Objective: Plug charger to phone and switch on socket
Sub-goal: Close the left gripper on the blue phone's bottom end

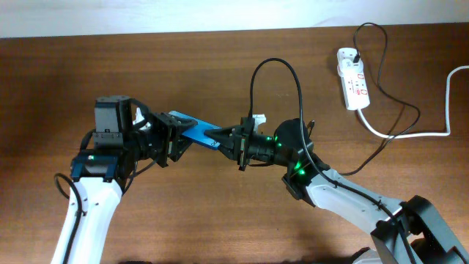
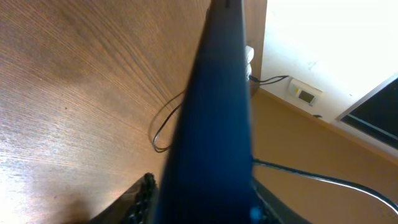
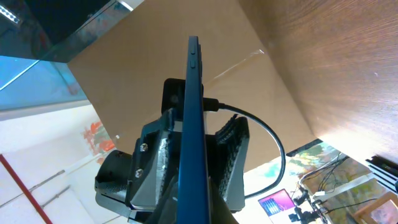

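- The phone [image 1: 192, 132] hangs above the surface [image 1: 220, 66], its long axis running between the two arms.
- The left gripper [image 1: 170, 141] is closing on its left end.
- The right gripper [image 1: 229, 139] is closed on the right end, holding it.
- The charger [image 1: 399, 99] trails from the socket [image 1: 353, 79], well to the right, nearest the right arm.

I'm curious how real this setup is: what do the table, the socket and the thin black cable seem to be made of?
The table looks like matte wood or veneer: grain lines show. The socket seems smooth white plastic. The cable looks rubber-coated, black and bending freely.
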